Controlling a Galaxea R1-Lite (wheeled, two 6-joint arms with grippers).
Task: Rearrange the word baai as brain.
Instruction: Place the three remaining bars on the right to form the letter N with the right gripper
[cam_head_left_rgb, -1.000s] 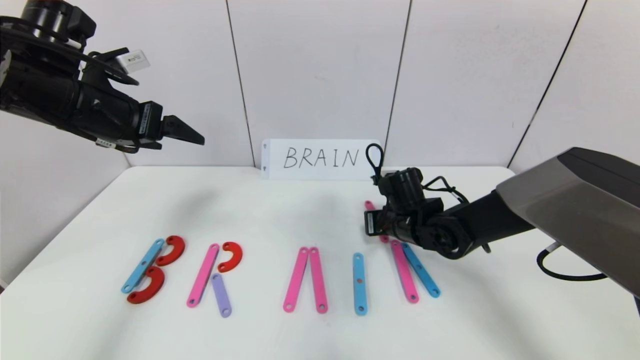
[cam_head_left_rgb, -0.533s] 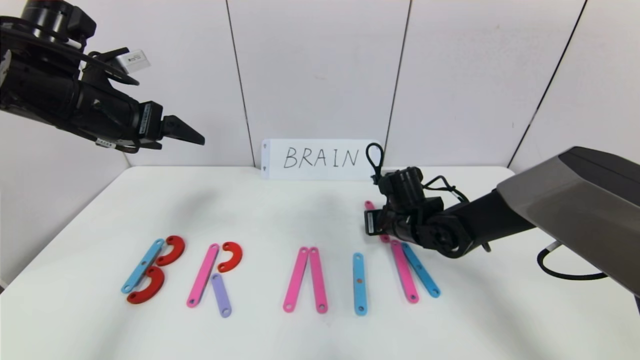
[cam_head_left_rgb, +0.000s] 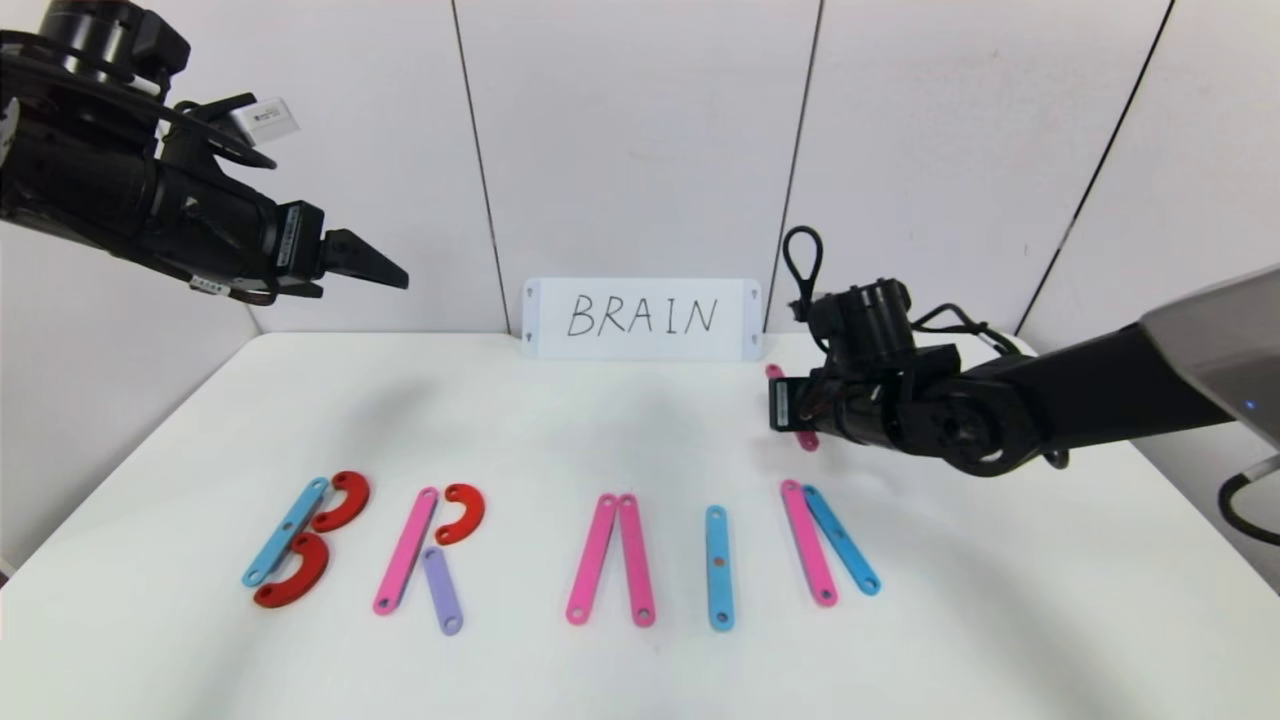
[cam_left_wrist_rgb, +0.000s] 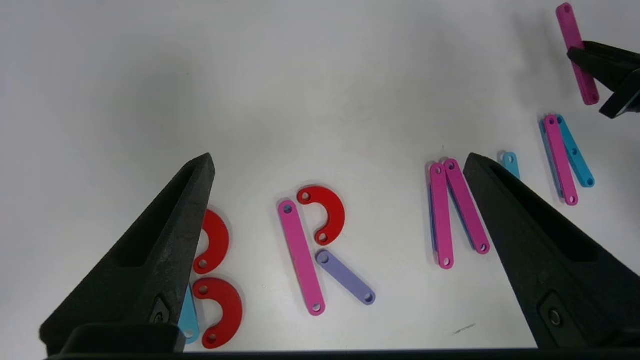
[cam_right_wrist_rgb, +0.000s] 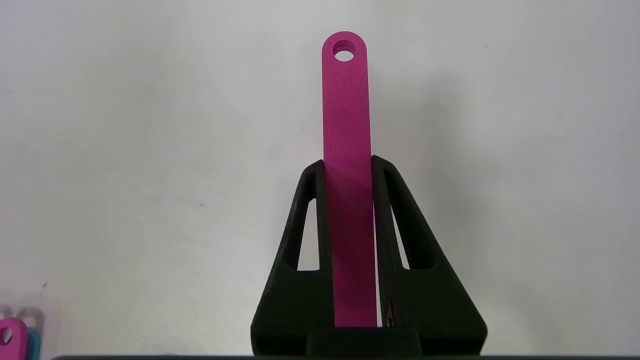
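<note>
Flat plastic letters lie in a row on the white table (cam_head_left_rgb: 640, 420): a blue bar with two red curves (cam_head_left_rgb: 300, 530), a pink bar with a red curve and a purple bar (cam_head_left_rgb: 430, 545), two pink bars (cam_head_left_rgb: 612, 560), one blue bar (cam_head_left_rgb: 718, 568), then a pink bar and a blue bar (cam_head_left_rgb: 825, 540) side by side. My right gripper (cam_head_left_rgb: 790, 410) is shut on another pink bar (cam_right_wrist_rgb: 347, 150) and holds it above the table, behind the last pair. My left gripper (cam_head_left_rgb: 395, 272) is open, raised high at the far left.
A white card (cam_head_left_rgb: 640, 318) with handwritten BRAIN stands against the back wall. A black cable (cam_head_left_rgb: 1150, 550) loops at the right table edge. The right arm (cam_head_left_rgb: 1080, 400) reaches in from the right over the table.
My right gripper has lifted the pink bar up and moved it back and to the right, away from the pink and blue pair. The left arm has not moved.
</note>
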